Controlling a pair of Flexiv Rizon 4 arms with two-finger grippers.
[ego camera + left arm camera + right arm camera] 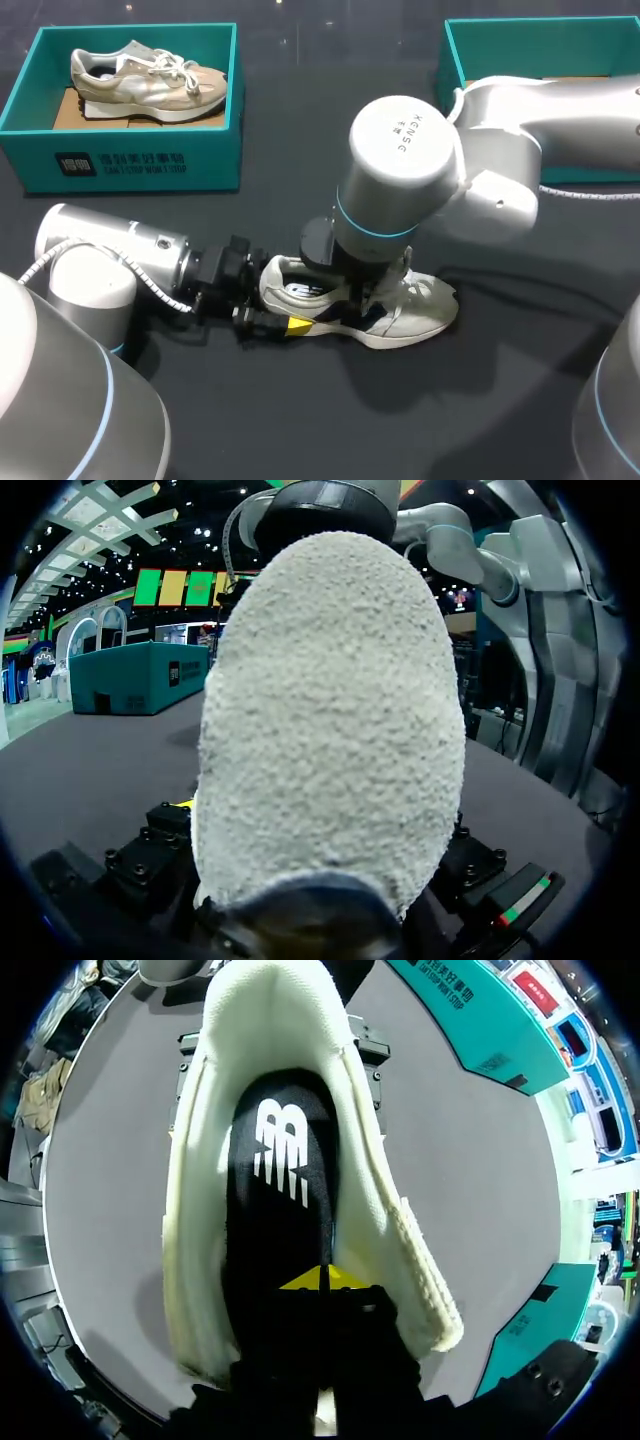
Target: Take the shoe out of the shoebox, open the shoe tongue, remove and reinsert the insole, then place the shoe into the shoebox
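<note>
A white sneaker (425,310) lies on the dark table near its middle, toe pointing right. My left gripper (276,298) stands open at the heel, a finger on either side; one yellow fingertip (298,323) shows on the near side. In the left wrist view the rough white heel (330,730) fills the space between the fingers. My right gripper (325,1278) is shut, its yellow tips together and down inside the shoe's opening, on the black insole (280,1180). The cream collar (190,1220) surrounds it. From the head view the right gripper's dark fingers show below the wrist.
A teal shoebox (120,165) at the back left holds a second beige sneaker (150,80). Another teal box (520,35) stands at the back right, partly behind my right arm. Bare dark table lies in front of the shoe.
</note>
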